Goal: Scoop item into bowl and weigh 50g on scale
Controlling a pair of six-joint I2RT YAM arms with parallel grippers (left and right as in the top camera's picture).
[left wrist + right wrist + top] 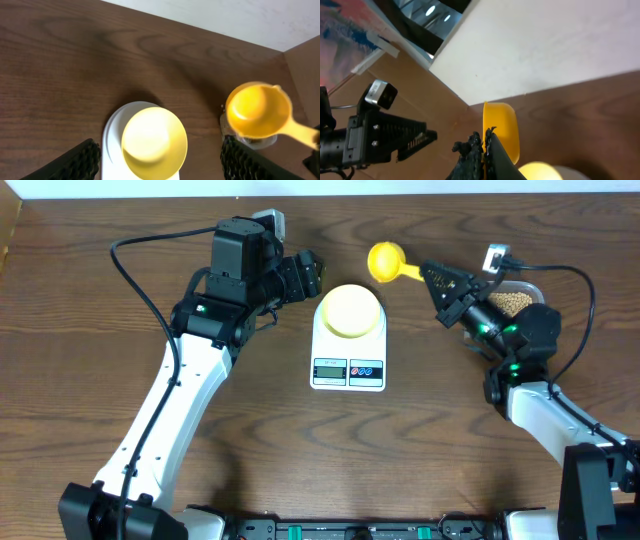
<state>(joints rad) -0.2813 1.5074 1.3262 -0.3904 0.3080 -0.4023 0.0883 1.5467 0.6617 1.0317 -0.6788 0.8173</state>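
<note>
The pale yellow bowl (350,310) sits on the white scale (349,345), whose display faces the front; the bowl looks empty in the left wrist view (154,142). My right gripper (434,277) is shut on the handle of a bright yellow scoop (385,262), held in the air right of and behind the bowl; the scoop also shows in the left wrist view (258,110) and the right wrist view (502,130). No beans show in its cup. The beans (514,302) lie in a clear tub behind my right arm. My left gripper (303,277) is open, just left of the bowl.
The clear plastic tub (522,290) stands at the far right, partly hidden by the right arm. The table's back edge and a light wall (225,20) run behind the scale. Cables trail from both arms.
</note>
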